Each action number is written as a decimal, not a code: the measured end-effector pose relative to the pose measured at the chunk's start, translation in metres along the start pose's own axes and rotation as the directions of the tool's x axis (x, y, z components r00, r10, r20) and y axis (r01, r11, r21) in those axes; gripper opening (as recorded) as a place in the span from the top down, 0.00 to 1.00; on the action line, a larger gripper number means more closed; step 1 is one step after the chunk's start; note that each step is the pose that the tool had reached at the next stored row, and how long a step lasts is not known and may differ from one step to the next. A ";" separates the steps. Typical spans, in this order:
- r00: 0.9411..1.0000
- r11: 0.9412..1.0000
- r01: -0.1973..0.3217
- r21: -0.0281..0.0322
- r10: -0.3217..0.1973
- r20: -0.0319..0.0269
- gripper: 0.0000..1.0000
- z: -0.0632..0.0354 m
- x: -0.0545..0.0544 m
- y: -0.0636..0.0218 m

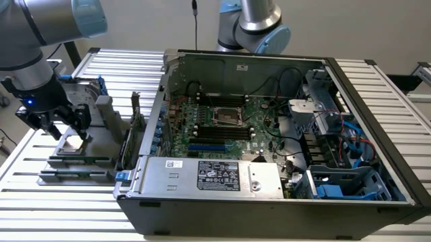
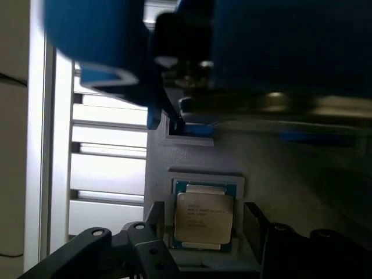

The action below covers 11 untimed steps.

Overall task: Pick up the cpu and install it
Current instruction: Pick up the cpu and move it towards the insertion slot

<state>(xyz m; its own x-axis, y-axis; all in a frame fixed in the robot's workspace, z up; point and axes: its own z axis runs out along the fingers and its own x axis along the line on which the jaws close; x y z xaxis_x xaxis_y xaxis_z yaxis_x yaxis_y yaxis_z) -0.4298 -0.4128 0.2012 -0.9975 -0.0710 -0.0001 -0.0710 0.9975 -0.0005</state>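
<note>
Right now the gripper [image 1: 67, 134] hangs at the exterior view's left, low over the cpu [image 1: 71, 146]. The chip lies flat in a recess of the grey holder [image 1: 100, 148] on the slatted desk [image 1: 67, 212], well apart from the open computer case [image 1: 269, 151]. The fingers [image 1: 84, 132] stand apart, one on either side of the chip, and grip nothing.

In the wrist view the cpu [image 2: 203, 216] sits between the two dark fingers [image 2: 254, 221], and the recess wall runs close around its greenish rim. That tight fit is the first hazard. If the gripper [image 2: 203, 232] comes down slightly off centre, a fingertip could land on the silvery plate or on the holder's edge rather than beside the chip.

An uneven squeeze could twist the chip in its seat or tip one corner up, so that it jams on the way out. The edges are thin and probably offer little purchase, so a shallow hold may let it slip.

Further on, the socket [image 1: 225, 117] in the middle of the board looks delicate. A chip carried tilted or turned the wrong way could damage it.
</note>
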 end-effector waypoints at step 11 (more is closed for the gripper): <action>1.000 1.000 0.000 0.005 0.000 0.000 0.35 0.0010 0.000 0.0000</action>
<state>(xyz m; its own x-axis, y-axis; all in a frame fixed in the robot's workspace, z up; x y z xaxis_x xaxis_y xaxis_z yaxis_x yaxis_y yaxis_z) -0.4296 -0.4129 0.2001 -0.9975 -0.0710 0.0004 -0.0710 0.9975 -0.0053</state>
